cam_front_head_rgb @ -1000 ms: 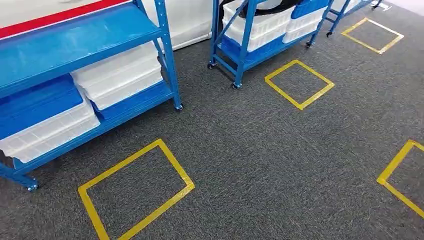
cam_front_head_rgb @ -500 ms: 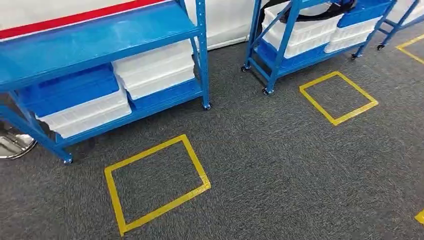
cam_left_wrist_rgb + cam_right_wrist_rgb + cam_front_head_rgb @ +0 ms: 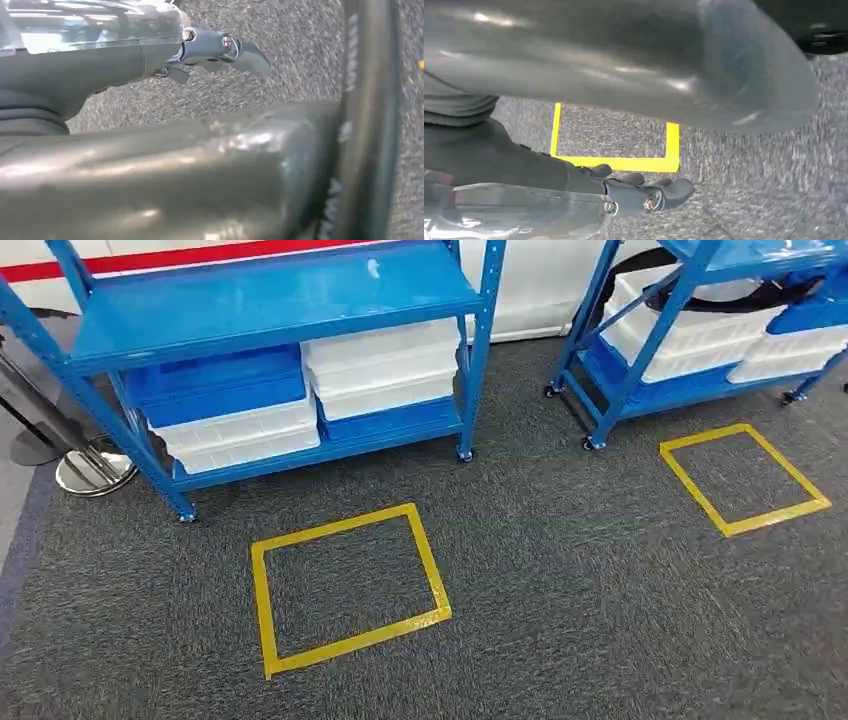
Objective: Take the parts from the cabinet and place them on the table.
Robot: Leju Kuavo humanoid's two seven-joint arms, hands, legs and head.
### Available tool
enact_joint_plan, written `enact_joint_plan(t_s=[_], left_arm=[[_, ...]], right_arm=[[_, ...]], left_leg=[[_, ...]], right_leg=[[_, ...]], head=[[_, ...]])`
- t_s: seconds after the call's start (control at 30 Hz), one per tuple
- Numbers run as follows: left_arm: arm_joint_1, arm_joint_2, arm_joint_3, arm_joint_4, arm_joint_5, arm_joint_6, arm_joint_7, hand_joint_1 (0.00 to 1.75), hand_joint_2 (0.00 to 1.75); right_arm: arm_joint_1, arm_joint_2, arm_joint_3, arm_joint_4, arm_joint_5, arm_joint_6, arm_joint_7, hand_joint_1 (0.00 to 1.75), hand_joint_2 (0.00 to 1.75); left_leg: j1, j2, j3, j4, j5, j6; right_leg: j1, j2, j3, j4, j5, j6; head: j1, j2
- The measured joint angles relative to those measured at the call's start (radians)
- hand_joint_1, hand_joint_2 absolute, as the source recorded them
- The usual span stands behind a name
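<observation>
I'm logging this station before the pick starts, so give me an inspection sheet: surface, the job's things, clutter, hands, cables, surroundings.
Surface: dark grey carpet, with a yellow tape square in front of the near rack and a second tape square to its right.
Job's things: blue rack on casters; its bottom shelf holds white bins beside a blue bin stacked on white ones. No parts can be made out.
Clutter: nothing seen.
Hands: left hand and right hand hang over the carpet, holding nothing; fingers loosely curled.
Cables: a dark loop on the second rack; too unclear to tell what it is.
Surroundings: chrome stand base at left, white wall with a red stripe behind.
</observation>
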Motion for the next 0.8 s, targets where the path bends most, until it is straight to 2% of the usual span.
enact_joint_plan(t_s=[0.03, 0.07, 0.1, 0.13, 0.17, 0.2, 0.23, 0.3, 0.33, 0.37, 0.4, 0.43, 0.47, 0.53, 0.57, 0.6, 0.63, 0.7, 0.73, 0.8], left_arm=[[-0.001, 0.000, 0.002, 0.000, -0.001, 0.000, 0.000, 0.00, 0.00], [0.000, 0.000, 0.003, 0.000, -0.001, 0.000, 0.000, 0.00, 0.00], [0.001, 0.000, 0.004, 0.000, -0.002, 0.000, 0.000, 0.00, 0.00], [0.002, 0.000, 0.005, 0.000, -0.002, 0.000, 0.000, 0.00, 0.00], [0.002, 0.000, 0.005, 0.000, -0.002, 0.000, 0.000, 0.00, 0.00], [0.001, -0.001, 0.005, 0.000, -0.002, 0.000, 0.000, 0.00, 0.00], [-0.002, -0.002, 0.005, 0.000, -0.002, 0.000, 0.000, 0.00, 0.00], [0.000, -0.002, 0.005, 0.000, -0.002, 0.000, 0.000, 0.00, 0.00], [0.003, -0.002, 0.005, 0.000, -0.002, 0.000, -0.001, 0.00, 0.00], [0.005, -0.002, 0.005, 0.001, -0.003, 0.000, -0.001, 0.00, 0.00], [0.006, -0.003, 0.005, 0.001, -0.003, 0.000, -0.001, 0.00, 0.00], [0.006, -0.003, 0.005, 0.002, -0.004, 0.000, -0.003, 0.00, 0.00], [0.002, -0.003, 0.005, 0.002, -0.003, 0.000, -0.004, 0.00, 0.00], [-0.002, -0.003, 0.007, 0.002, -0.006, 0.000, -0.010, 0.00, 0.00], [-0.001, -0.003, 0.008, 0.002, -0.006, -0.001, -0.012, 0.00, 0.00], [0.002, -0.003, 0.010, 0.002, -0.006, -0.001, -0.013, 0.00, 0.00], [0.004, -0.003, 0.010, 0.002, -0.006, -0.001, -0.014, 0.00, 0.00], [0.004, -0.003, 0.011, 0.002, -0.006, -0.001, -0.016, 0.00, 0.00], [0.003, -0.003, 0.012, 0.002, -0.006, -0.001, -0.016, 0.00, 0.00], [0.002, -0.003, 0.014, 0.002, -0.006, -0.003, -0.019, 0.00, 0.00]], right_arm=[[0.001, 0.000, 0.000, 0.000, 0.001, 0.000, 0.001, 0.00, 0.00], [0.002, 0.000, 0.000, 0.000, 0.002, 0.000, 0.002, 0.00, 0.00], [0.003, 0.000, 0.000, 0.000, 0.002, 0.000, 0.002, 0.00, 0.00], [0.003, 0.000, 0.000, 0.000, 0.002, 0.000, 0.002, 0.00, 0.00], [0.004, -0.001, 0.000, 0.000, 0.002, 0.000, 0.003, 0.00, 0.00], [0.007, -0.002, 0.000, 0.000, 0.002, 0.000, 0.005, 0.00, 0.00], [0.008, -0.003, 0.000, 0.000, 0.002, 0.000, 0.005, 0.00, 0.00], [0.002, -0.003, 0.000, 0.000, 0.002, 0.000, 0.005, 0.00, 0.00], [0.000, -0.003, 0.000, 0.000, 0.002, 0.000, 0.005, 0.00, 0.00], [-0.002, -0.003, 0.000, 0.000, 0.002, 0.000, 0.005, 0.00, 0.00], [-0.002, -0.002, 0.000, 0.000, 0.002, 0.000, 0.006, 0.00, 0.00], [0.002, -0.003, 0.000, 0.000, 0.002, 0.000, 0.006, 0.00, 0.00], [0.004, -0.003, 0.000, 0.000, 0.002, 0.000, 0.006, 0.00, 0.00], [0.008, -0.003, -0.003, 0.000, -0.005, -0.005, 0.005, 0.00, 0.00], [0.007, -0.003, -0.005, 0.000, -0.005, -0.010, 0.005, 0.00, 0.00], [0.007, -0.003, -0.006, 0.000, -0.005, -0.013, 0.005, 0.00, 0.00], [0.005, -0.003, -0.006, 0.000, -0.005, -0.013, 0.004, 0.00, 0.00], [0.003, -0.003, -0.007, 0.000, -0.005, -0.014, 0.004, 0.00, 0.00], [0.003, -0.003, -0.007, 0.000, -0.005, -0.014, 0.005, 0.00, 0.00], [0.002, -0.003, -0.008, 0.000, -0.005, -0.014, 0.007, 0.00, 0.00]], left_leg=[[0.000, -0.012, -0.003, 0.001, 0.000, 0.000], [0.000, -0.026, -0.003, 0.003, 0.001, -0.001], [0.000, -0.039, -0.002, 0.003, 0.001, -0.001], [0.000, -0.054, 0.000, 0.005, 0.001, -0.003], [0.001, -0.070, 0.000, 0.007, 0.001, -0.006], [0.002, -0.082, -0.003, 0.010, 0.000, -0.010], [-0.004, -0.090, -0.009, 0.017, -0.001, -0.019], [0.001, -0.109, -0.017, 0.016, 0.004, -0.032], [0.003, -0.122, -0.019, 0.010, 0.008, -0.041], [0.003, -0.136, -0.023, 0.008, 0.011, -0.051], [0.005, -0.102, -0.025, 0.024, 0.001, -0.050], [0.000, -0.047, -0.043, 0.060, -0.029, -0.052], [0.001, -0.019, -0.077, 0.131, -0.073, -0.055], [0.002, 0.000, -0.145, 0.283, -0.142, -0.060], [0.003, 0.004, -0.159, 0.322, -0.147, -0.062], [0.004, 0.005, -0.147, 0.305, -0.127, -0.063], [0.004, 0.006, -0.114, 0.249, -0.092, -0.061], [0.003, 0.012, -0.011, 0.068, -0.014, -0.053], [-0.002, 0.021, 0.015, 0.016, -0.027, -0.046], [-0.007, 0.019, 0.009, 0.016, -0.022, -0.035]], right_leg=[[-0.001, 0.003, -0.032, 0.062, -0.019, 0.002], [-0.002, 0.004, -0.044, 0.084, -0.012, 0.002], [-0.005, 0.005, -0.036, 0.060, 0.018, 0.003], [-0.007, 0.008, -0.004, -0.012, 0.069, 0.002], [-0.010, 0.021, 0.039, -0.106, 0.122, -0.001], [-0.013, 0.072, 0.074, -0.190, 0.156, -0.004], [-0.013, 0.101, 0.079, -0.210, 0.140, -0.004], [-0.008, 0.077, 0.076, -0.210, 0.144, -0.003], [-0.004, 0.067, 0.077, -0.209, 0.145, -0.009], [-0.011, 0.052, 0.080, -0.220, 0.151, -0.018], [-0.013, 0.034, 0.084, -0.227, 0.156, -0.025], [-0.012, 0.028, 0.085, -0.230, 0.157, -0.033], [-0.008, 0.013, 0.084, -0.230, 0.157, -0.036], [-0.003, -0.011, 0.082, -0.230, 0.155, -0.038], [-0.001, -0.020, 0.082, -0.229, 0.155, -0.038], [-0.001, -0.027, 0.082, -0.228, 0.154, -0.038], [-0.001, -0.031, 0.083, -0.227, 0.153, -0.037], [-0.001, -0.036, 0.087, -0.224, 0.150, -0.032], [0.004, -0.039, 0.086, -0.221, 0.148, -0.028], [0.005, -0.040, 0.084, -0.220, 0.148, -0.017]], head=[[0.000, 0.000], [0.000, 0.000], [0.000, 0.000], [0.000, 0.000], [0.000, 0.000], [0.000, 0.000], [0.000, 0.000], [0.000, 0.000], [0.000, 0.000], [0.000, 0.000], [0.000, 0.000], [-0.001, 0.000], [-0.001, 0.000], [0.000, 0.000], [0.000, 0.000], [0.000, 0.000], [0.000, 0.000], [0.000, 0.000], [0.000, 0.000], [0.000, 0.000]])
